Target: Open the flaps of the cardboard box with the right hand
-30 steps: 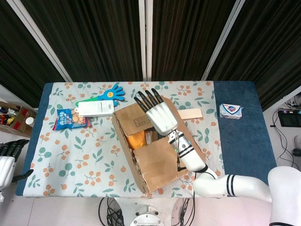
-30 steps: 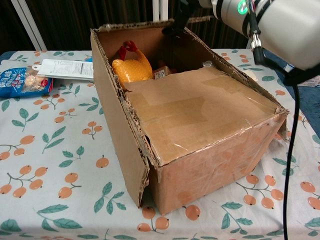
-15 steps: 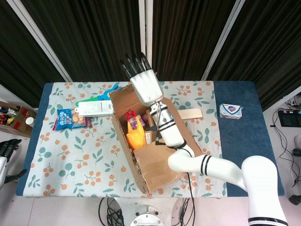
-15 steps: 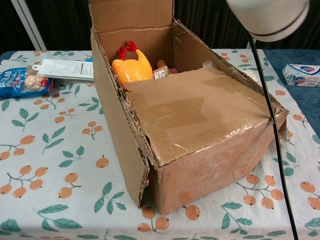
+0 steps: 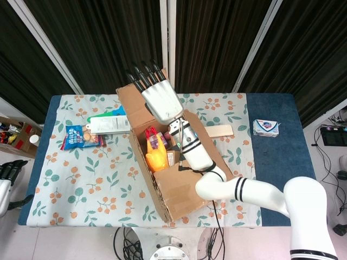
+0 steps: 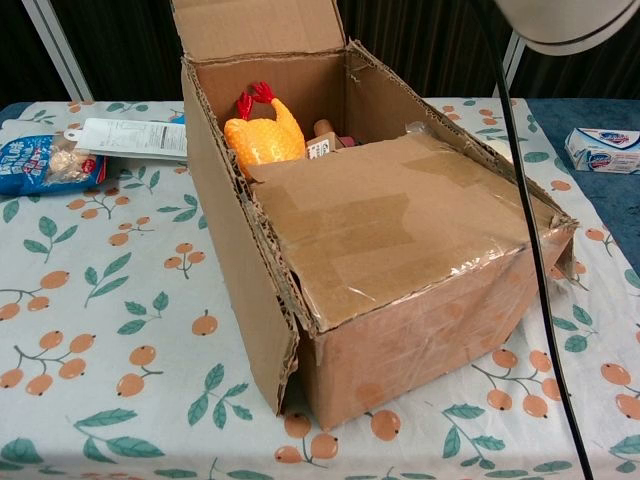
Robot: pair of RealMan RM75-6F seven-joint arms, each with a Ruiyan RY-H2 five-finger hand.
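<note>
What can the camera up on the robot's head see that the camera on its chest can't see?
Only the head view shows the right hand, fingers spread against the raised far flap, the left hand beside the table's edge, and a wooden stick. Only the chest view shows the box's taped front wall and the left flap's underside up close. Both show the cardboard box, the rubber chicken, the snack bag and the soap box.

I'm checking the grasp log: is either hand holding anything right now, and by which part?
Nothing is held. The right hand lies flat, fingers straight, over the raised far flap of the cardboard box, at most pressing it. The left hand is off the table, empty.
</note>
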